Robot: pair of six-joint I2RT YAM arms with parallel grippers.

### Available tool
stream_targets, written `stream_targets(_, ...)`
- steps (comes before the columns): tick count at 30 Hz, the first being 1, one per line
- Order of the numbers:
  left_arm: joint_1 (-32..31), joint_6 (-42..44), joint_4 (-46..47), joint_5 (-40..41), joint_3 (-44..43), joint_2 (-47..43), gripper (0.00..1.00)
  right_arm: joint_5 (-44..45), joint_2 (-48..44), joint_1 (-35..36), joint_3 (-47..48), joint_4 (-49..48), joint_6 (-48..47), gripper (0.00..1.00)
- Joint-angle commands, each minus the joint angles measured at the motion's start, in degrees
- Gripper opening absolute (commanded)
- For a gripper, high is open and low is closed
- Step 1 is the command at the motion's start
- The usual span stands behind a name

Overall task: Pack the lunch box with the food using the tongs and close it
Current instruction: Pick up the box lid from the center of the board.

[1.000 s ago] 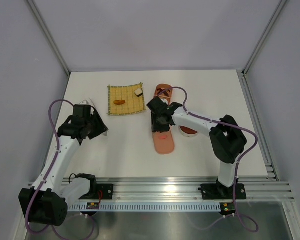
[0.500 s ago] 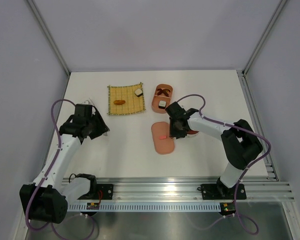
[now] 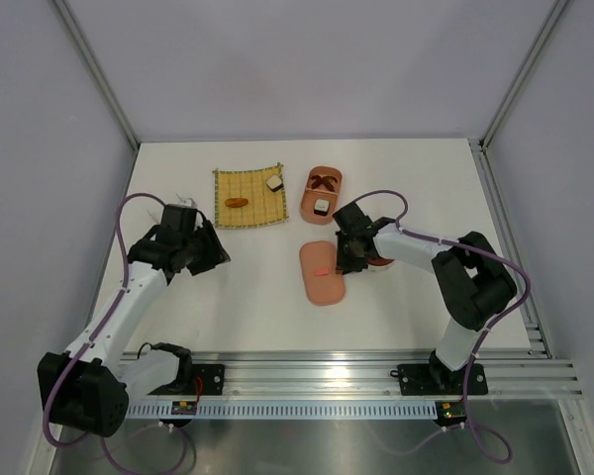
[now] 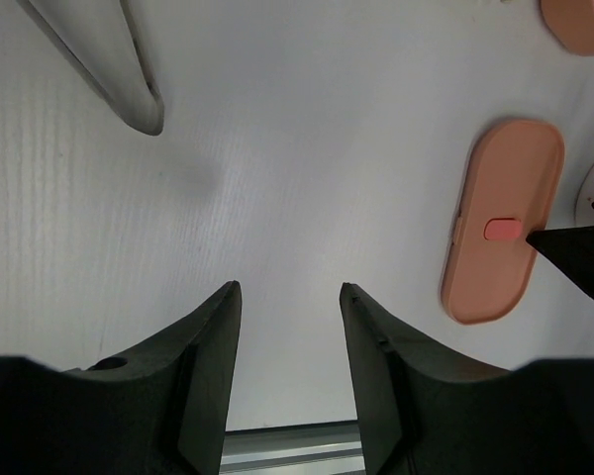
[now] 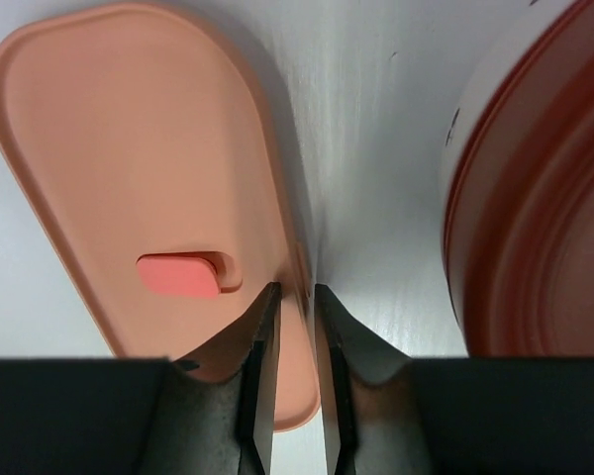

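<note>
The salmon lunch box (image 3: 335, 179) stands open with a brown piece (image 3: 324, 180) and a sushi block (image 3: 321, 206) inside. Its lid (image 3: 320, 279) lies flat nearer me. My right gripper (image 3: 345, 259) sits low at the lid's right edge. In the right wrist view the jaws (image 5: 292, 289) are pinched on the lid's rim (image 5: 302, 247). On the yellow mat (image 3: 247, 213) rest a brown lump (image 3: 237, 202) and a sushi block (image 3: 274, 183). My left gripper (image 4: 287, 287) hangs open over bare table. The tongs (image 4: 109, 54) lie beyond it.
A red-and-white bowl (image 3: 379, 261) sits right beside the lid, partly under my right arm, its rim (image 5: 535, 198) close to the right finger. The metal rail (image 3: 307, 381) runs along the near table edge.
My right gripper came down from over the lunch box to the lid's right edge and narrowed its jaws around the rim. My left arm shifted slightly right.
</note>
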State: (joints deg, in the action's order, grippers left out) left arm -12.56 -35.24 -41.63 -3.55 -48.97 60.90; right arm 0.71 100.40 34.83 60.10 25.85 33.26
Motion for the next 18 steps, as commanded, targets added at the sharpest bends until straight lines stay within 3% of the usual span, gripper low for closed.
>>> stream_targets(1,-2.37,-1.05,3.92,-2.95,0.89,1.23,0.48,-2.03,-0.03,-0.02,-0.07,-2.47,-0.29,0.27)
stream_targets(6,-5.46,-2.28,6.03,-3.92,0.63,4.21,0.48,-1.68,2.43,-0.02,0.29,-2.64,-0.56,0.25)
stream_targets(10,-7.48,-2.29,7.00,-4.36,-0.25,6.24,0.48,-2.20,2.35,0.06,0.11,-2.38,-0.82,0.01)
stream_targets(13,-7.66,-1.15,7.78,-5.50,-0.60,7.21,0.49,-1.94,0.15,-0.02,0.02,-1.77,-0.91,0.00)
stream_targets(18,-8.27,-0.44,11.74,-11.29,-0.25,8.00,0.66,-2.12,-3.62,-0.02,0.72,-1.24,0.49,0.00)
